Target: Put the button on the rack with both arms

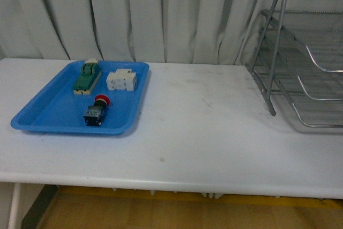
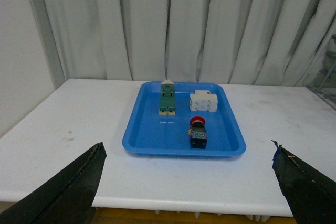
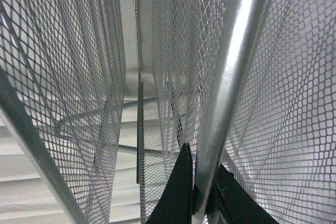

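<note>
The button (image 1: 96, 110) with its red cap lies in the blue tray (image 1: 43, 116) at the table's left; the left wrist view also shows the button (image 2: 198, 132). My left gripper (image 2: 186, 153) hangs open before the tray's near rim, well short of the button, nothing between its fingers. The silver mesh rack (image 1: 300, 63) stands at the table's right edge. My right gripper (image 3: 202, 163) is shut on a tube of the rack (image 3: 231, 66), with mesh filling that view. Neither arm shows in the front view.
A green terminal block (image 1: 87, 76) and a white block component (image 1: 121, 80) lie in the tray behind the button. A grey curtain (image 1: 161, 14) hangs behind the table. The white table (image 1: 203, 132) spreads between tray and rack.
</note>
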